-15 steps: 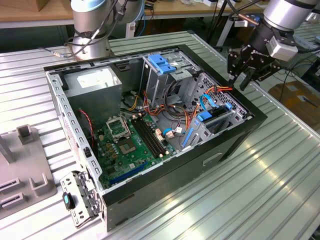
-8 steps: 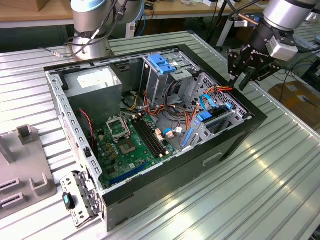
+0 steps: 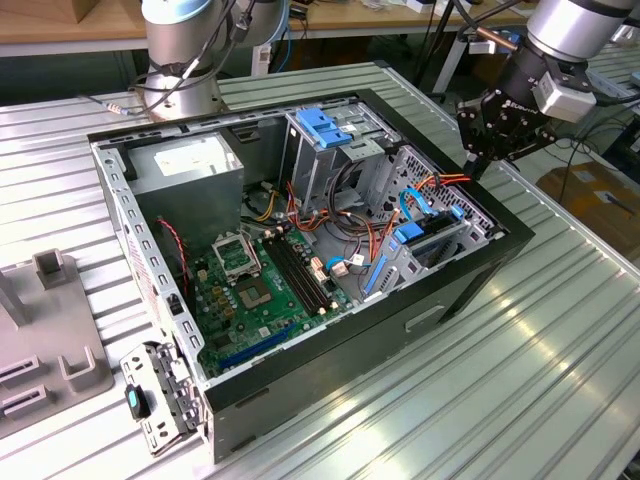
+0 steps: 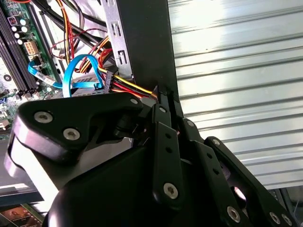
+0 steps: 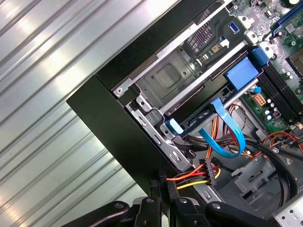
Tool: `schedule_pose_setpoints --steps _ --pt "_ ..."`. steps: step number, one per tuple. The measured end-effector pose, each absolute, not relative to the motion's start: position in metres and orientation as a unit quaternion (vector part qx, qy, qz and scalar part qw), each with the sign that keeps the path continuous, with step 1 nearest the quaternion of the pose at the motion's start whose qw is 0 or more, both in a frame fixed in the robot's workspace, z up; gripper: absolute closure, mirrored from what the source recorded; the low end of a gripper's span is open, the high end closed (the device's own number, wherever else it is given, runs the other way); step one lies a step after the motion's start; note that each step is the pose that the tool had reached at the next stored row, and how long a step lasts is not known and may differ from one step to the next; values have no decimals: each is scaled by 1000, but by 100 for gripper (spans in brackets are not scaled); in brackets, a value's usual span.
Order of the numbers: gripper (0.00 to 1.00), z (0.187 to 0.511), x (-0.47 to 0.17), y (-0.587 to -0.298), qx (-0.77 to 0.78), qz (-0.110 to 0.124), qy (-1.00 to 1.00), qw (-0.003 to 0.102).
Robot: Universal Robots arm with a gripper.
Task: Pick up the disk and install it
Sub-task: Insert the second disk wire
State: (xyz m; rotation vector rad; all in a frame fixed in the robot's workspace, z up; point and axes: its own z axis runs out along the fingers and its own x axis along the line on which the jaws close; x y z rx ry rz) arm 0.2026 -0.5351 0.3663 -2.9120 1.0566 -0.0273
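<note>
The disk (image 3: 432, 240), dark with a blue carrier and blue end tabs, sits slotted in the lower drive bay of the open computer case (image 3: 505, 245). In the first wrist view the disk (image 5: 203, 113) lies between its two blue tabs, with a blue data cable (image 5: 222, 139) looping from it. My gripper (image 3: 477, 165) hovers at the case's edge on the exterior view's right, beside the bay. It is shut on the red, yellow and black power cable (image 5: 189, 179), whose black plug (image 5: 209, 169) hangs free of the disk. The closed fingertips (image 4: 163, 101) pinch those wires.
Inside the case are the green motherboard (image 3: 250, 290), a grey power supply (image 3: 190, 165) and an upper drive cage with a blue latch (image 3: 325, 125). A grey fixture (image 3: 50, 345) stands on the ribbed metal table (image 3: 560, 380). Another arm's base (image 3: 180, 70) rises behind the case.
</note>
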Motion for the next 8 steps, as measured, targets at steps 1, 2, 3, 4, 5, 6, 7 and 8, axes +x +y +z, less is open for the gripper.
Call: schedule_pose_setpoints --steps 1,2,3,4,5,6,7,8 --pt "83 366 203 -535 -940 -9 341 22" --pt "83 366 203 -535 -940 -9 341 22" --pt "83 366 203 -535 -940 -9 341 22" --pt "83 366 203 -535 -940 -9 341 22" --pt "83 366 203 -535 -940 -9 341 22" --pt "83 366 203 -535 -940 -9 341 22" --pt "83 366 203 -535 -940 -9 341 22" --pt "83 366 203 -535 -940 -9 341 22"
